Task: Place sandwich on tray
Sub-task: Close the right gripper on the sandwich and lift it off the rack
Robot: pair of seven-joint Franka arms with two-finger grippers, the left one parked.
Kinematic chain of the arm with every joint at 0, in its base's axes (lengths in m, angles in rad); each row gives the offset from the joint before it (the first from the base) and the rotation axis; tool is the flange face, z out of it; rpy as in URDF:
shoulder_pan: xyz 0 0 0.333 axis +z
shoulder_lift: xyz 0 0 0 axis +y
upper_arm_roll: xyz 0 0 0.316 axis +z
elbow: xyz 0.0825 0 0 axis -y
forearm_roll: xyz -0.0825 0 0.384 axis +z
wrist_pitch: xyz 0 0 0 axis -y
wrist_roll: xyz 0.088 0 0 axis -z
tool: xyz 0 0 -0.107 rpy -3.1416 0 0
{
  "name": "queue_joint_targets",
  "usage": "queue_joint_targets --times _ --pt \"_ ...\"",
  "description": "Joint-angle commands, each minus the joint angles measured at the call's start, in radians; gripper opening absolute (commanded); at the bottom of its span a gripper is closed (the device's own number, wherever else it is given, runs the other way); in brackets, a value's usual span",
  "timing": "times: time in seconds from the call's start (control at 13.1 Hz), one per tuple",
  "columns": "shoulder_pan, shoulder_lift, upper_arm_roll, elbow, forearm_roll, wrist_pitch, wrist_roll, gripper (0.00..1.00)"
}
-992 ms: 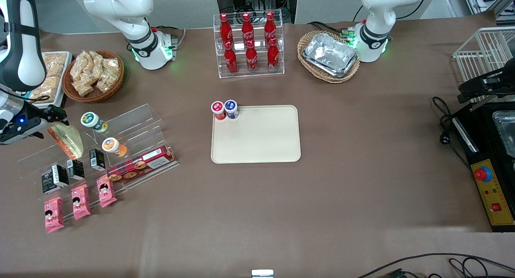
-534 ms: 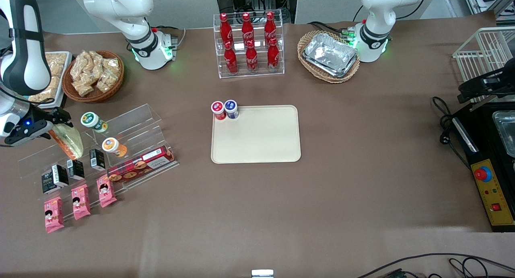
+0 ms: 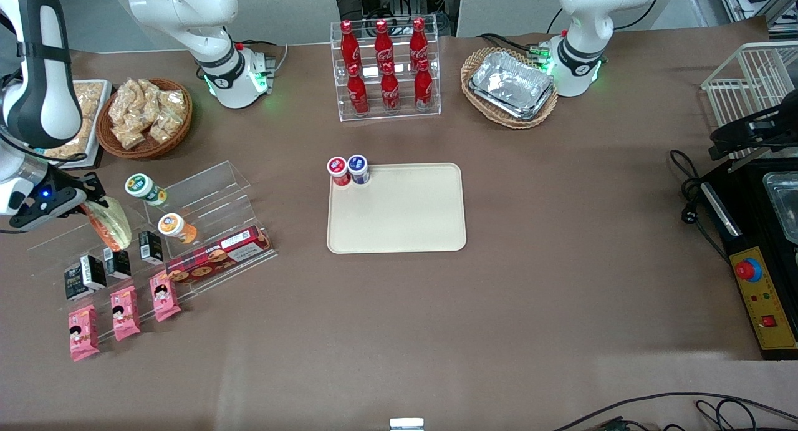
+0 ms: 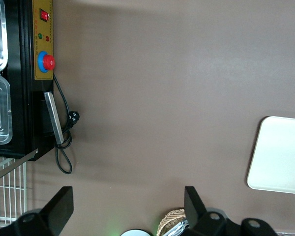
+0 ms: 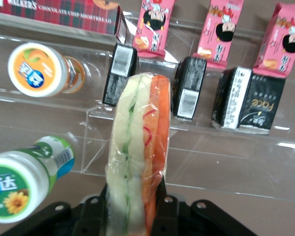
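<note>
End effector point(image 5: 134, 204): black two-finger unit on the working arm, fingers pinching the base of the sandwich from both flat sides; positioned above the clear acrylic stepped display rack point(image 3: 206, 194) at the working arm's end of the tabletop point(image 3: 561, 294).

Sandwich point(image 5: 137, 157): triangular wedge in clear plastic wrap, pale bread with green and orange filling; held in the end effector, lifted over the rack's upper steps, tip pointing toward the black cartons.

Rack contents: green-capped white bottle point(image 5: 24, 179) and orange-capped bottle point(image 5: 42, 69), both standing upright just beside the sandwich; three small black cartons point(image 5: 189, 93) on the step below; red tartan cookie box point(image 3: 218, 254); three pink snack packets point(image 3: 124, 306) on the lowest step, nearest the front camera.

Tray point(image 3: 399, 219): large flat cream-beige rectangular plastic tray with rounded corners, mid-tabletop, well apart from the sandwich. Two small round containers, one red-lidded point(image 3: 338, 167) and one blue-lidded point(image 3: 358, 164), stand at its corner farthest from the front camera.

Also: wicker basket of bagged tan snacks point(image 3: 146, 116); clear rack of red cola bottles point(image 3: 386, 69); wicker basket of silver foil trays point(image 3: 511, 85).
</note>
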Motion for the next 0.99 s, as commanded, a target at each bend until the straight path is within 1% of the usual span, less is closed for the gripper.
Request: queue_joint_targets --times 0.0,0.31,0.38,0.53,0.61,0.69,0.84,0.92 --pt "0.021 0.035 -0.002 0.208 0.015 -0.197 -0.038 0.09" --pt "0.100 0.127 0.001 0.491 0.021 -0.425 -0.040 0.09" --pt "0.141 0.130 0.001 0.525 0.023 -0.456 -0.035 0.09" --pt "0.239 0.127 0.001 0.553 0.036 -0.467 -0.030 0.09" --pt "0.284 0.132 0.001 0.559 0.058 -0.467 -0.032 0.09" --pt "0.328 0.144 0.001 0.560 0.099 -0.464 -0.032 0.09" --pt "0.370 0.188 0.001 0.568 0.203 -0.452 -0.039 0.09" --pt "0.392 0.214 0.001 0.589 0.236 -0.447 -0.039 0.09"
